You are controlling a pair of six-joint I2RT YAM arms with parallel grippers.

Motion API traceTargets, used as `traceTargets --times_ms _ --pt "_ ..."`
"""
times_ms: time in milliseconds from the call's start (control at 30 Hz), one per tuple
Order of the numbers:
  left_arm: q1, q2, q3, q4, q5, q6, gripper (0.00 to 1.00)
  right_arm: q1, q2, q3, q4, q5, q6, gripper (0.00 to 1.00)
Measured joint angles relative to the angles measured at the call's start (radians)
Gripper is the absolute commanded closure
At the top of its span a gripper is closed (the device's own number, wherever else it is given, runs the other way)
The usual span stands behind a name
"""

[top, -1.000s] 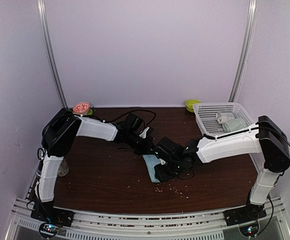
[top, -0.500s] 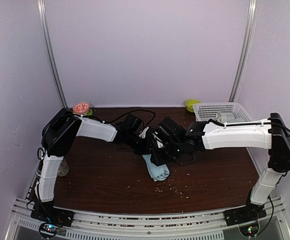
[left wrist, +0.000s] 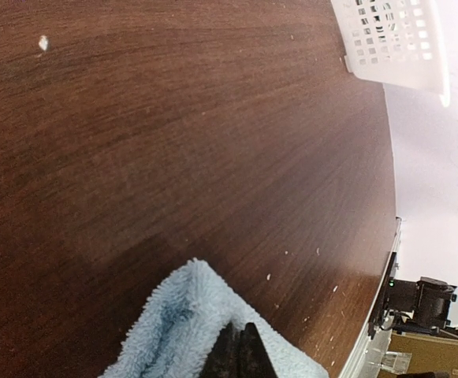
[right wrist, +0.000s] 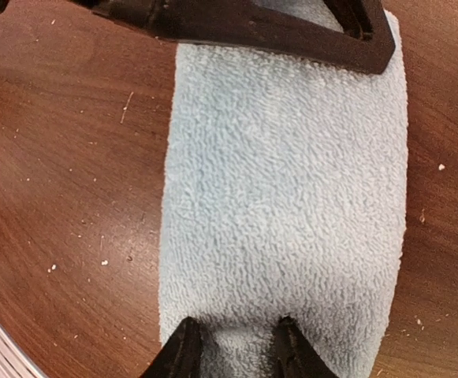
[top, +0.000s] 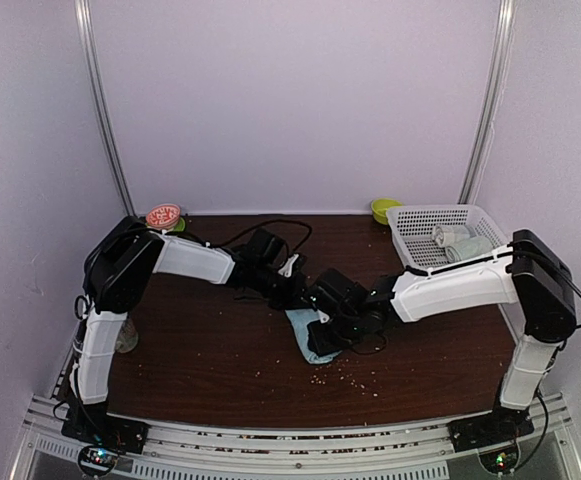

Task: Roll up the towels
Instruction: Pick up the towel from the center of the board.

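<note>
Well left of the white basket (top: pixel 435 208), the left gripper (left wrist: pixel 240 350) has its fingers pressed together, their tips on the far end of the light blue towel (right wrist: pixel 284 197). The towel lies as a strip, its long axis running near to far, the far end angled away from the basket. The right gripper (right wrist: pixel 236 350) is open over its near end.

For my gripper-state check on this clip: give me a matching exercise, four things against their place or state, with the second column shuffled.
1. light blue towel
2. white basket
3. left gripper
4. right gripper

A. tips meeting, shut
B. back right, rolled cloths inside
C. fingers apart, nothing pinched between them
D. lying as a strip between both grippers

Pairs: 1-D, 2-B, 3-A, 4-C
</note>
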Motion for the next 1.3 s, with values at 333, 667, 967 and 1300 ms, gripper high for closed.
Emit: traceTargets --times_ms 333,667,967,1300 --pt "0.001 0.001 -0.006 0.017 0.002 0.0 1.0 0.004 -0.09 -0.018 -0.052 0.019 -0.016 0.51" --pt "0.002 0.002 -0.011 0.026 0.002 0.0 1.0 -0.113 -0.195 -0.021 -0.003 -0.039 0.018 0.23" --pt "0.003 0.002 -0.021 0.046 0.007 -0.001 1.0 -0.183 -0.098 -0.061 0.121 -0.179 0.053 0.16" --pt "0.004 0.002 -0.024 0.054 0.01 -0.002 1.0 -0.191 0.039 -0.027 0.161 -0.249 0.062 0.15"
